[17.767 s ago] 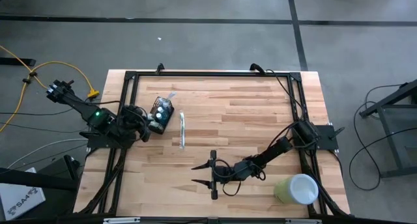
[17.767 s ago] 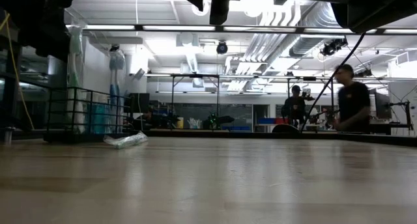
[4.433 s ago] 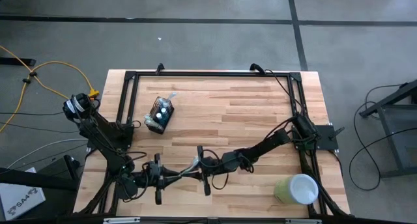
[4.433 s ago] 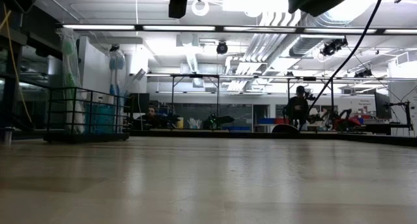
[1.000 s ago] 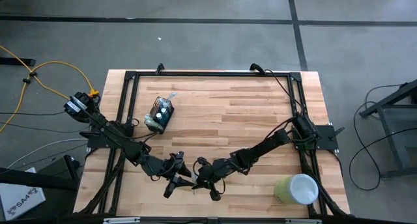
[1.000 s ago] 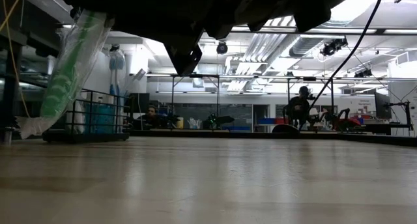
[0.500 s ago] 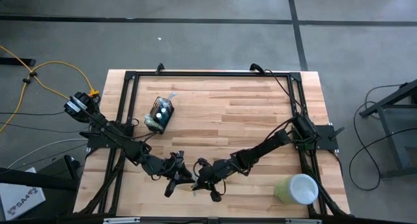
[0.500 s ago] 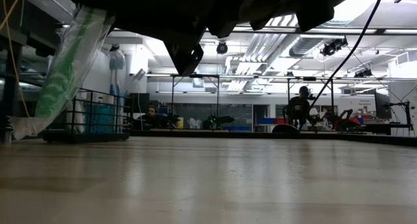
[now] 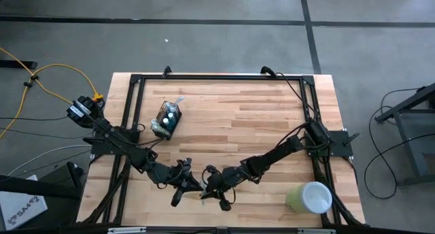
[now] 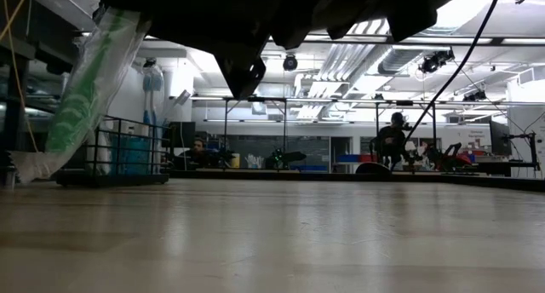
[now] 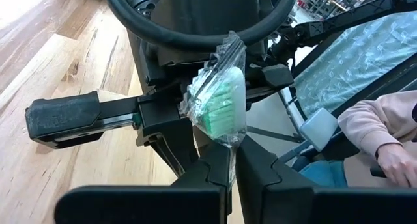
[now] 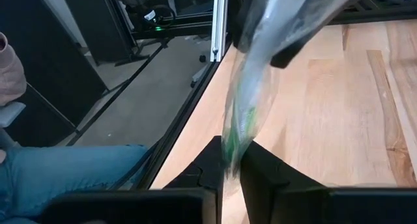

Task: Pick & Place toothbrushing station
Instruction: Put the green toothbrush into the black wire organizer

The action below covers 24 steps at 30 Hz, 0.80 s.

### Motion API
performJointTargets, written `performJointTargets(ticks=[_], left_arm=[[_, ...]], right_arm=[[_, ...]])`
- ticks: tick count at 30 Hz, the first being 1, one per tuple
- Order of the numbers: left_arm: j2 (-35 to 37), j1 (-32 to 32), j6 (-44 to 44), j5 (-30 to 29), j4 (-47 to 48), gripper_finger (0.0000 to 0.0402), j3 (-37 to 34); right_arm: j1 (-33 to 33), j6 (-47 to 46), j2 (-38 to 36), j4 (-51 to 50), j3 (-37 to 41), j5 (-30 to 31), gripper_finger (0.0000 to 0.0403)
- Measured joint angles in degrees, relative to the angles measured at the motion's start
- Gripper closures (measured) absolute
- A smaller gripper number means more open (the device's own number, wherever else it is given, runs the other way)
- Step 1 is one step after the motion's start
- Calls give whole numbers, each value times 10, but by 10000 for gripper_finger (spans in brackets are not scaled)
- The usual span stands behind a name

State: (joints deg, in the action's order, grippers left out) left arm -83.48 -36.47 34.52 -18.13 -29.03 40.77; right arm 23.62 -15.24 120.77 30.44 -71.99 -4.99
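While both claws meet at near table edge, handover of green toothbrush in clear plastic wrapper [image 11: 221, 103] looks in hand. Left gripper [image 11: 229, 160] pressed together, pinching wrapper end; right gripper [image 12: 228, 165] also pinching same wrapped brush. Next move, as judged: right lets go, left carries brush toward small black wire-mesh holder cup [image 9: 168, 120], lying well apart at far left. Pale green cup with white inside [image 9: 309, 196] at near right corner. Light wood plank table [image 9: 258, 118], black frame. Beyond: workshop, seated person's pink sleeve [image 11: 378, 123].
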Motion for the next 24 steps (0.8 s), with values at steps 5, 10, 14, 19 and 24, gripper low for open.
performJointTargets(ticks=[5,10,14,19,24], left_arm=[[0,0,0,0,-1,399,0],[0,0,0,0,0,400,0],[0,0,0,0,0,400,0],[0,-7,0,0,0,400,0],[1,-27,-2,-42,11,400,0]], right_arm=[[0,1,0,3,0,3,362],[0,1,0,7,0,3,342],[0,1,0,7,0,4,315],[0,1,0,4,0,5,281],[-9,4,0,-7,0,2,254]])
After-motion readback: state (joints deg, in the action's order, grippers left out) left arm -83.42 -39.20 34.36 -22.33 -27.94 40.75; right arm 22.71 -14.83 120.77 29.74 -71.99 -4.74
